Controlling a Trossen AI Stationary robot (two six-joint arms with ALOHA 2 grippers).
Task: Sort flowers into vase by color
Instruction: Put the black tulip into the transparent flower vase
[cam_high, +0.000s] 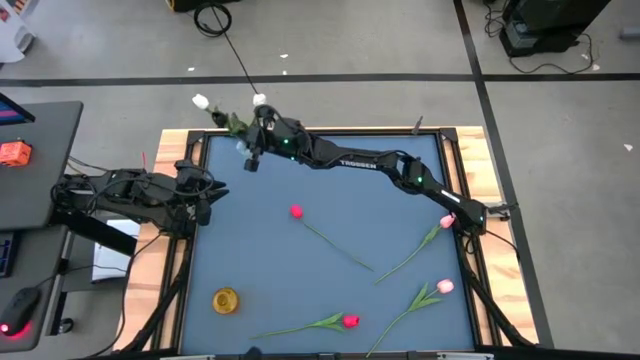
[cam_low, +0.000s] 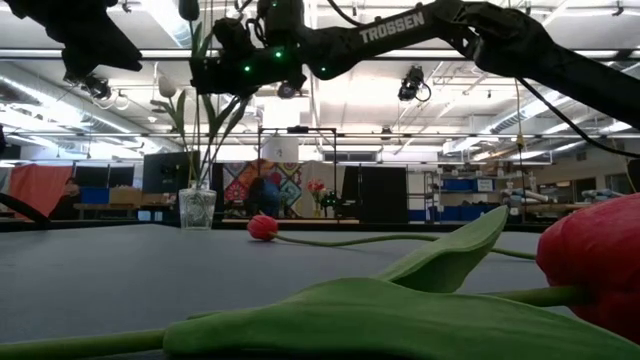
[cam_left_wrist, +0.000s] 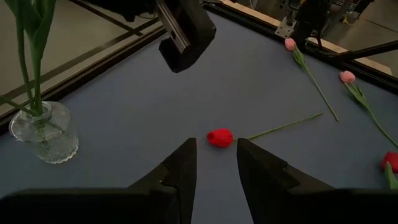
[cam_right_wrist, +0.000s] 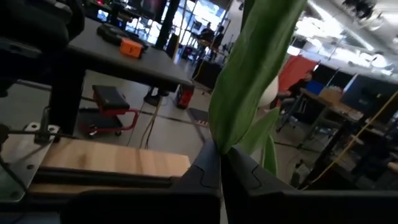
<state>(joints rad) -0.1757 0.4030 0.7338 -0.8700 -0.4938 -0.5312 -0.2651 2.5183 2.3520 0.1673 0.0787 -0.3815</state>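
Item, left side of the dark blue table (cam_high: 300, 290): left gripper (cam_high: 213, 193), idle at the table's left edge, its two dark fingers (cam_left_wrist: 180, 171) partly apart with nothing between them. Item, near-left: small yellow round vessel (cam_high: 226, 299), empty of stems as far as the high view shows. Item, far-left corner: clear cut-glass vase (cam_left_wrist: 45, 130) holding green stems, with white tulip heads (cam_high: 201, 101) spread beyond the table's edge. Item, above that vase: right gripper (cam_high: 258, 135), reached across from the right, fingers pinched together on the green leafy stem of a white tulip (cam_right_wrist: 252, 81), apparently being lowered into the vase. Item, table centre: red tulip on a long thin stem (cam_high: 297, 211), lying flat. Item, near edge: second red tulip (cam_high: 350, 321). Item, right side: two pink tulips (cam_high: 446, 221), the second (cam_high: 444, 286) nearer the front edge, both lying loose. Progress, as a judgement: the whites are largely gathered; two reds and two pinks remain unsorted, so roughly half is left. Views: only the overhead shows all four loose flowers and the yellow vessel; only the right wrist view shows the pinch on the stem; the left wrist view shows the glass vase closely; the low view shows the vase upright, with a red head and leaf filling its foreground.
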